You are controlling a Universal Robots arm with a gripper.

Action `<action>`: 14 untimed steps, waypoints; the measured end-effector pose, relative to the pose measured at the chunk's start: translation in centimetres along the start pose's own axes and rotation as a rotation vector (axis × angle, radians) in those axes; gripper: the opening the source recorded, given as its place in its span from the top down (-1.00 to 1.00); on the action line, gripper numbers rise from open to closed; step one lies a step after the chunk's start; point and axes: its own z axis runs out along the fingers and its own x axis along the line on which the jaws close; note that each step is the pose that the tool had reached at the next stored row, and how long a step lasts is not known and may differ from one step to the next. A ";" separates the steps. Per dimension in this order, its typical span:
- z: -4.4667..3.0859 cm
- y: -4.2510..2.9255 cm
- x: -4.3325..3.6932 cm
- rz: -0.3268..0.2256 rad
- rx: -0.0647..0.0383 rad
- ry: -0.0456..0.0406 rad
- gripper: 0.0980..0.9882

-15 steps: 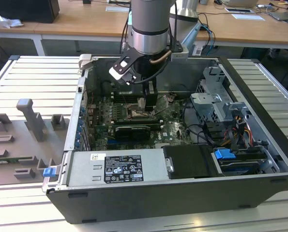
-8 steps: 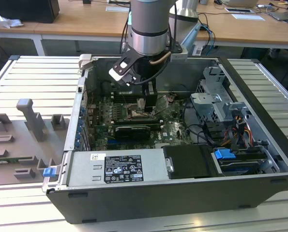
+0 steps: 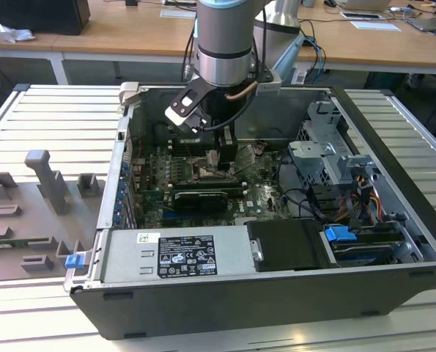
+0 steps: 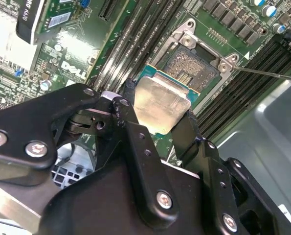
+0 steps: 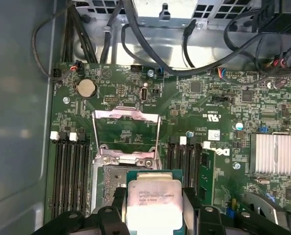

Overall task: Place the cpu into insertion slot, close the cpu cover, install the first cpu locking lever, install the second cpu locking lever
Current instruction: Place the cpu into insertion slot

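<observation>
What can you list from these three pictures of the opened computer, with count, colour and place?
Flat square metal cpu: one, beige-silver, gripped close to the slot.
Square insertion slot: one, dark centre, silver rim, in the board, uncovered.
Thin metal frame cpu cover: one, silver, swung open beside the slot.
Circuit board: one, green, inside the dark case.
Round coin battery: one, silver, on the board.
Pincer: one, black, shut on the cpu.
</observation>
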 end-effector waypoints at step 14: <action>0.52 -0.35 0.38 0.023 0.000 -0.0014 0.00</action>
